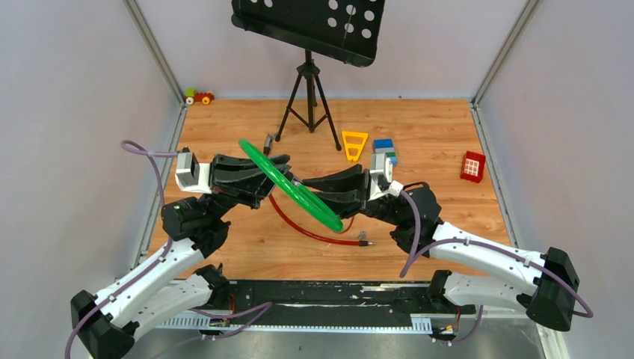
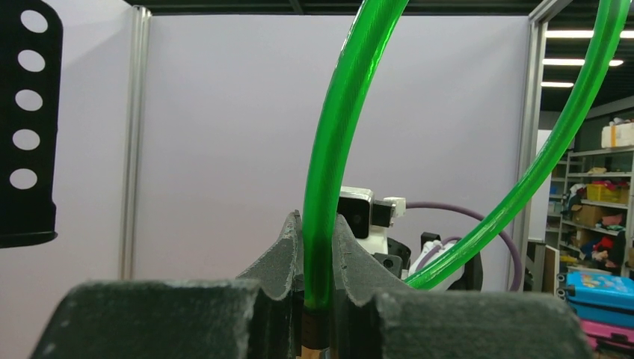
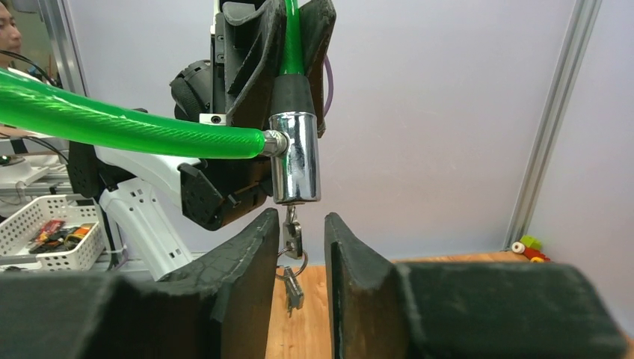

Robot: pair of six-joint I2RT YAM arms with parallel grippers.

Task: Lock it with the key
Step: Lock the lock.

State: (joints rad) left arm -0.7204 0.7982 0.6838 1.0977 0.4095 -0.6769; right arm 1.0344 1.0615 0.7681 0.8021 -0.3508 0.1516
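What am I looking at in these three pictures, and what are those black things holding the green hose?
Two robot arms stand at a wooden table. One picture looks down from above; the other two come from a camera on each wrist. The left arm's fingers are shut on a looped green plastic-coated cable near its shiny chrome lock barrel. A tiny silvery metal key sticks out below that barrel, between the right arm's fingers, which stand open. On the table lie a thin red cable, a yellow plastic triangle and small coloured toy blocks.
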